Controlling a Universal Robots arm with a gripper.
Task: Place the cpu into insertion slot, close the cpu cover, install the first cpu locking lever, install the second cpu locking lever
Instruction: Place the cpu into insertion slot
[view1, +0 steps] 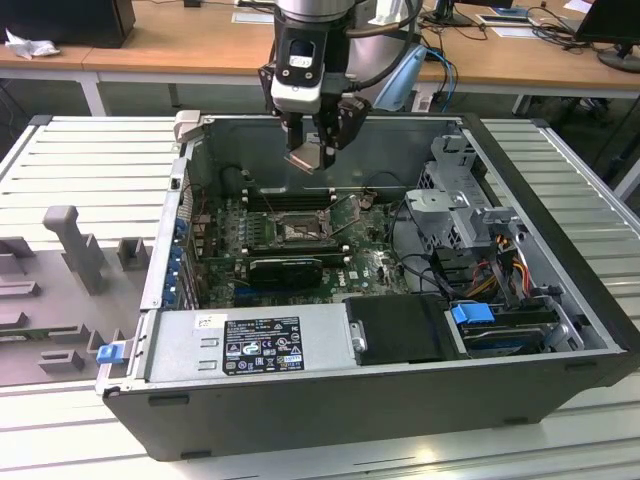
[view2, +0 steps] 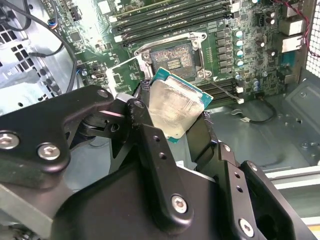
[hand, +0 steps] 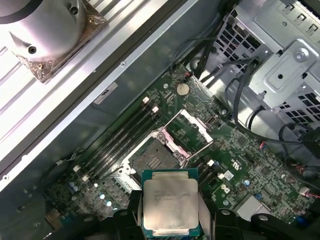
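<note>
an open computer case (view1: 400, 395) is laid on a slatted metal table (view1: 90, 160). a grey power supply (view1: 250, 345) is set along its near wall, with a blue clip (view1: 110, 351) at the corner toward the exterior view's left. a metal drive cage (view1: 455, 205) is mounted toward the exterior view's right. long black memory slots (view2: 170, 20) are lined side by side on the green board (view1: 380, 265). wooden desks (view1: 180, 40) are seen behind.

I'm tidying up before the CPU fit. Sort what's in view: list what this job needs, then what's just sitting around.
For the job:
gripper, shut on the cpu
insertion slot, empty
cpu cover, swung open

Just there:
memory slots
drive cage
power supply
</note>
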